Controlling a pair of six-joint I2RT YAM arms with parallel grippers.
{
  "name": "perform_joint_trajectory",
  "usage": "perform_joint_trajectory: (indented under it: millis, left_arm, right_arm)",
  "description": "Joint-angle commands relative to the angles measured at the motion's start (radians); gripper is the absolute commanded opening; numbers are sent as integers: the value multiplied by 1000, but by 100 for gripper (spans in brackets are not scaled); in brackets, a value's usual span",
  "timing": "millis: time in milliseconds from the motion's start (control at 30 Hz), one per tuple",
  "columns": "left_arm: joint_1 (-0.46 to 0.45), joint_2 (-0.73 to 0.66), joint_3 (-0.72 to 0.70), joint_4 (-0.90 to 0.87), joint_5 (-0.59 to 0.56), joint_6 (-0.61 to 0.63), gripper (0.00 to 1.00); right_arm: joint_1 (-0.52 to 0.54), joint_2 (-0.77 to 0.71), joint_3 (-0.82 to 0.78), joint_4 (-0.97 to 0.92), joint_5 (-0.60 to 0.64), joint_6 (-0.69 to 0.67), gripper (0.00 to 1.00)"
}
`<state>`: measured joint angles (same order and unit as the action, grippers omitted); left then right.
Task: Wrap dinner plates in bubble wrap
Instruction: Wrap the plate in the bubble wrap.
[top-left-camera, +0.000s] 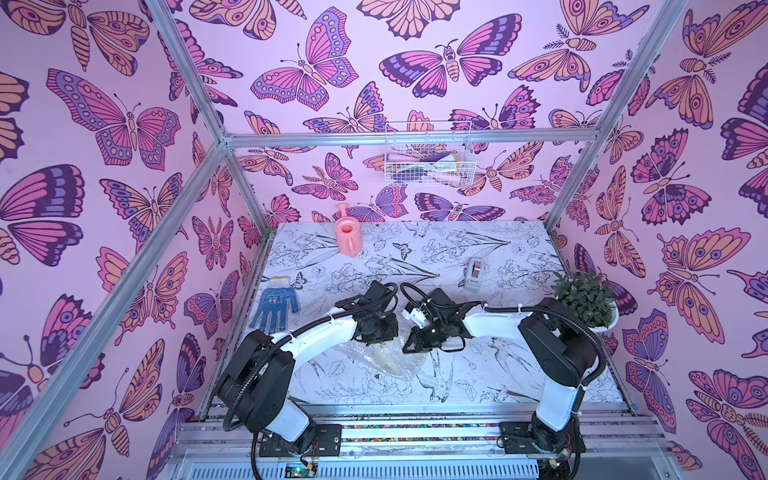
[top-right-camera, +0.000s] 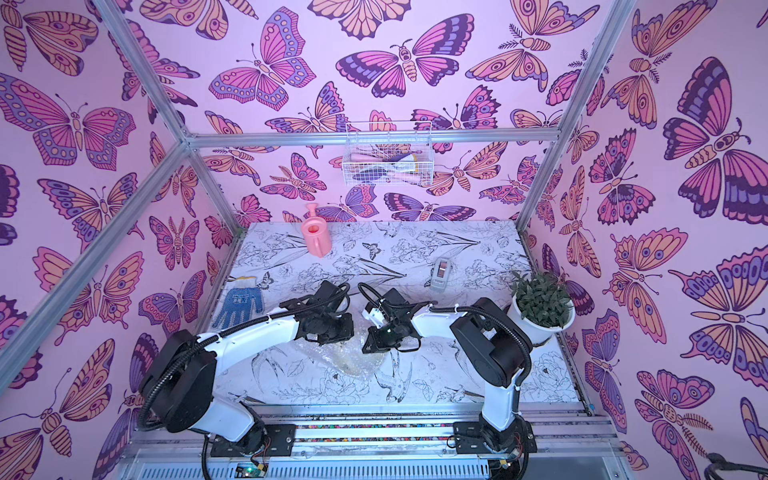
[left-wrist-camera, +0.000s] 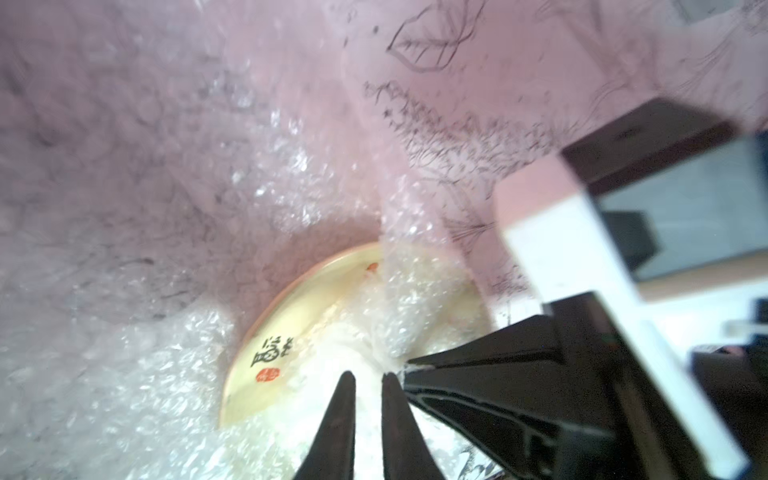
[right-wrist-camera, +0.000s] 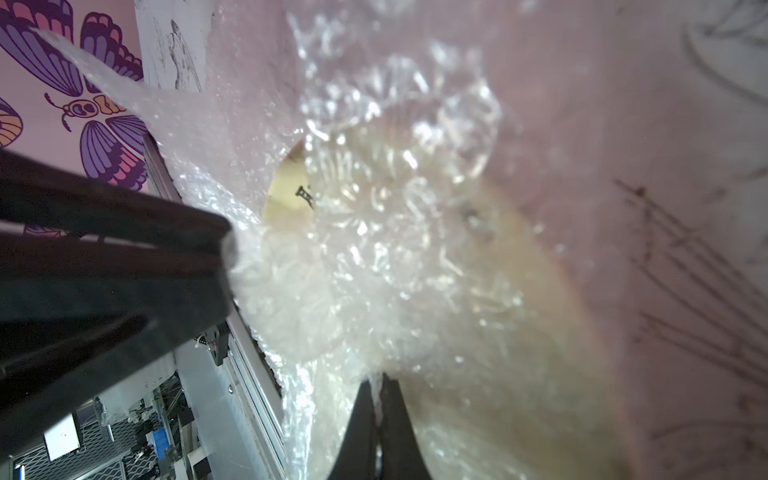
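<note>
Mostly plate (left-wrist-camera: 291, 320) veiled by bubble wrap (left-wrist-camera: 145, 395), right end effector (right-wrist-camera: 376, 384) pinching it, left end effector (left-wrist-camera: 369, 376) parted

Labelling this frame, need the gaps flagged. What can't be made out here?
- Plate: part of the rim is covered by bubble wrap in both wrist views; in both top views it is only a faint yellowish patch.
- Left end effector: hidden under its own wrist in both top views.
- Wire basket contents: too small in both top views.
</note>
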<state>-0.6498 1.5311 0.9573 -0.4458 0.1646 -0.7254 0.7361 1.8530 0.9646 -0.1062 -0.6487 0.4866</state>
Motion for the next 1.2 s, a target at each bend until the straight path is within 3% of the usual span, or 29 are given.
perform_joint_trajectory:
  millis: [0, 200, 533, 667, 800, 900, 1033, 1167]
  left_arm:
    - [-9, 19, 25, -39, -29, -20, 31]
    - [-29, 91, 27, -21, -13, -35, 47]
    - [-52, 195, -38, -10, -71, -54, 44]
    - [-50, 241, -37, -11, -59, -52, 41]
    - [-50, 248, -46, -11, -60, -49, 31]
    - [-48, 247, -48, -11, -61, -48, 24]
    - [-49, 246, -51, -9, -61, -48, 20]
    - [-48, 245, -54, -6, -59, -49, 18]
  right_arm:
    - [16, 46, -27, -107, 23, -2, 2]
    - [16, 54, -17, -103, 22, 3, 1]
    - [16, 49, -13, -88, 11, 8, 2]
    - [16, 18, -15, -107, 15, 3, 15]
    - [16, -47, -14, -143, 12, 8, 36]
    - [11, -107, -9, -157, -17, 27, 41]
    - [-11, -167, -38, -78, -65, 124, 34]
    - [-40, -169, -94, 53, -38, 272, 14]
